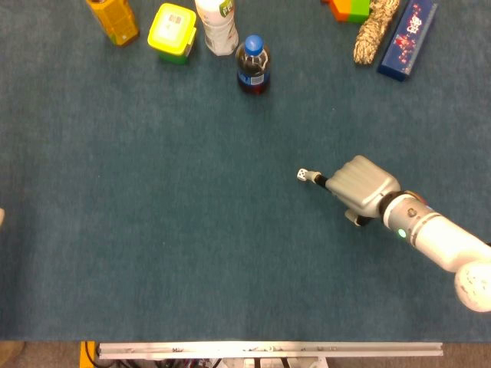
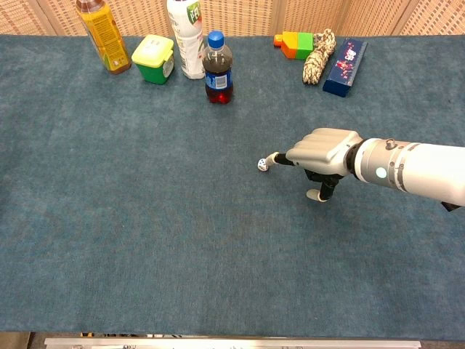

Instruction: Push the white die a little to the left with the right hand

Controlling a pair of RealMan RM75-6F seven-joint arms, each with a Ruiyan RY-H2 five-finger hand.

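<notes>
The white die (image 1: 304,175) (image 2: 262,165) lies on the blue carpeted table, right of centre. My right hand (image 1: 362,186) (image 2: 320,150) is just to its right, low over the table, knuckles up and most fingers curled in. One outstretched finger touches the die's right side with its fingertip (image 1: 317,179) (image 2: 272,158). Nothing is held in that hand. Of my left hand only a pale sliver (image 1: 1,218) shows at the left edge of the head view, too little to tell how it stands.
Along the far edge stand an orange bottle (image 2: 104,35), a yellow-green tub (image 2: 153,58), a white bottle (image 2: 187,36) and a dark blue-capped bottle (image 2: 217,69). Far right lie coloured blocks (image 2: 293,43), a rope bundle (image 2: 317,55) and a blue box (image 2: 344,57).
</notes>
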